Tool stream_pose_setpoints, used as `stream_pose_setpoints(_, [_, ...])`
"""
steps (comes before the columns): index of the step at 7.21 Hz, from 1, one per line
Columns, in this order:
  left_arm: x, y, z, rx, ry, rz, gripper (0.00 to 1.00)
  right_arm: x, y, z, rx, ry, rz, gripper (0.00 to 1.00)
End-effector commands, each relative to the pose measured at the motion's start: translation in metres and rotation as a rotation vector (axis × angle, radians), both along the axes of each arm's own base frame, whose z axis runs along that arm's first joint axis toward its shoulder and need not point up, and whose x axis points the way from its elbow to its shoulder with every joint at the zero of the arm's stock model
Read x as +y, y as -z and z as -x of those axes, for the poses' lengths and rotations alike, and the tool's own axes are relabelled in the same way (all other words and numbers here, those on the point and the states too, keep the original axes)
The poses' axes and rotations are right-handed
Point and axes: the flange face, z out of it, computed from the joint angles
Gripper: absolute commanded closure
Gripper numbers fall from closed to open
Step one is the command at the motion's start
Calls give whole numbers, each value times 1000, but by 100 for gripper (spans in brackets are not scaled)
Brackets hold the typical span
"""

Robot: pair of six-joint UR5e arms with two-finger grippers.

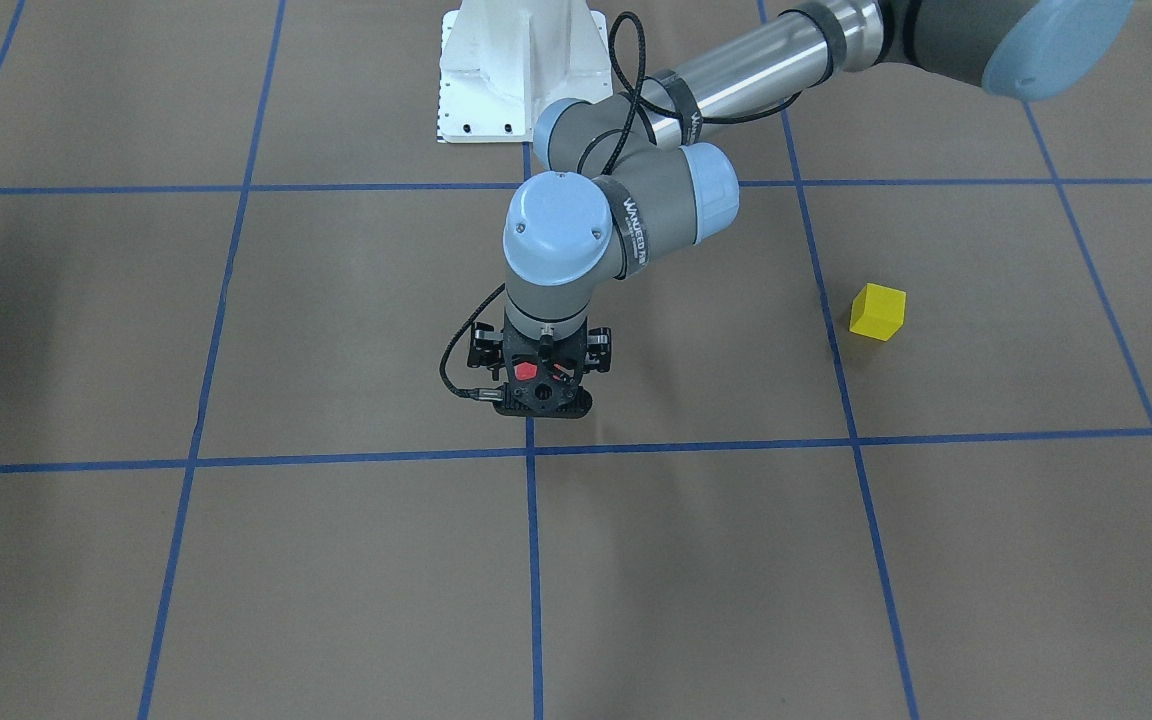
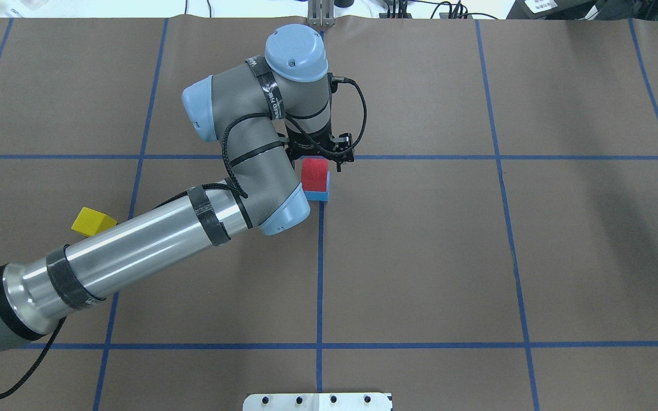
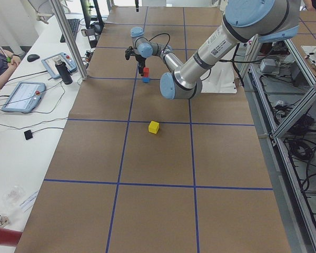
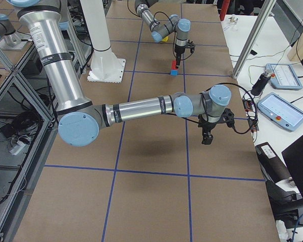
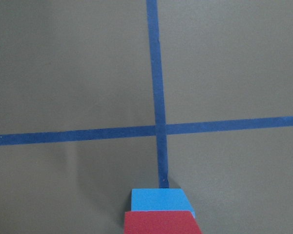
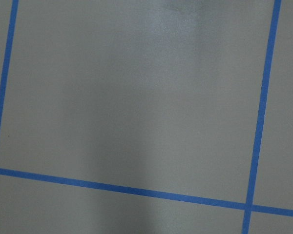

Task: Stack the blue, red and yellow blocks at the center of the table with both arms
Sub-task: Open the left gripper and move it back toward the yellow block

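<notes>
A red block sits on a blue block at the table's center tape crossing. Both also show at the bottom of the left wrist view, red block over blue block. My left gripper points straight down over the stack and is open; the wrist hides its fingers. From the front, the left gripper hides the stack. The yellow block lies alone on my left side, also in the overhead view. My right gripper hangs over bare table; it is open.
Brown paper with blue tape grid lines covers the table. My left arm's forearm passes beside the yellow block. The robot's white base stands at the table's edge. Operator tablets lie beyond the far side.
</notes>
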Motion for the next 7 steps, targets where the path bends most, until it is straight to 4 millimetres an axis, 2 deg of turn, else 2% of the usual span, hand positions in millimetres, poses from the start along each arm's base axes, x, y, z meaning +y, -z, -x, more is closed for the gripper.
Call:
stream_pose_setpoints(1, [-7, 36, 47, 24, 38, 4, 1, 0, 1, -4, 0, -7, -1, 1])
stream_pose_setpoints(2, [-3, 50, 85, 20, 44, 20, 1, 0, 2, -5, -2, -8, -2, 1])
stream_pose_setpoints(3, [25, 14, 123, 36, 45, -2, 1, 0, 3, -5, -4, -8, -4, 1])
stream_pose_setpoints(4, [38, -36, 176, 30, 47, -43, 1, -1, 4, -5, -7, -7, -3, 1])
stream_pose_setpoints(5, [49, -80, 215, 6, 33, -78, 1, -1, 4, -5, -7, -7, -3, 1])
stream_pose_setpoints(6, [48, -124, 246, -38, 25, -91, 1, -2, 4, -5, -5, -7, -4, 1])
stream_pose_setpoints(7, [61, -174, 269, -77, -16, -113, 1, -2, 7, -5, -6, -7, -10, 1])
